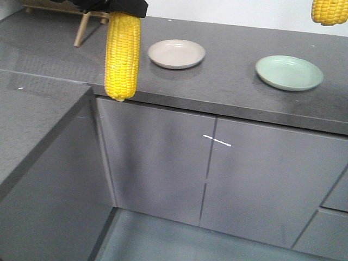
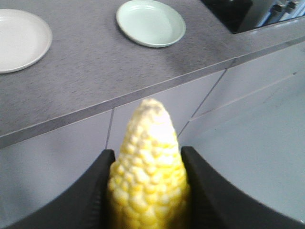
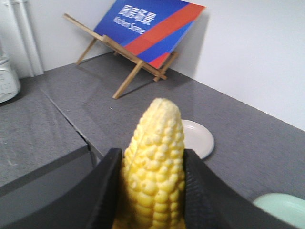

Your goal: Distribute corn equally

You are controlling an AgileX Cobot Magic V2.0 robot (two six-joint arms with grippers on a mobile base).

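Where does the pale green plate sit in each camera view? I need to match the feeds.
Front view: pale green plate on the countertop, right side.
Left wrist view: pale green plate top centre, beyond the tip of the held corn cob.
Right wrist view: pale green plate in the bottom-right corner, cut off by the frame.
Shared landmark: the beige plate, beside it in all three views.

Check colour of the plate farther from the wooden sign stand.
The plate is pale mint green, clearest in the exterior front-facing view.
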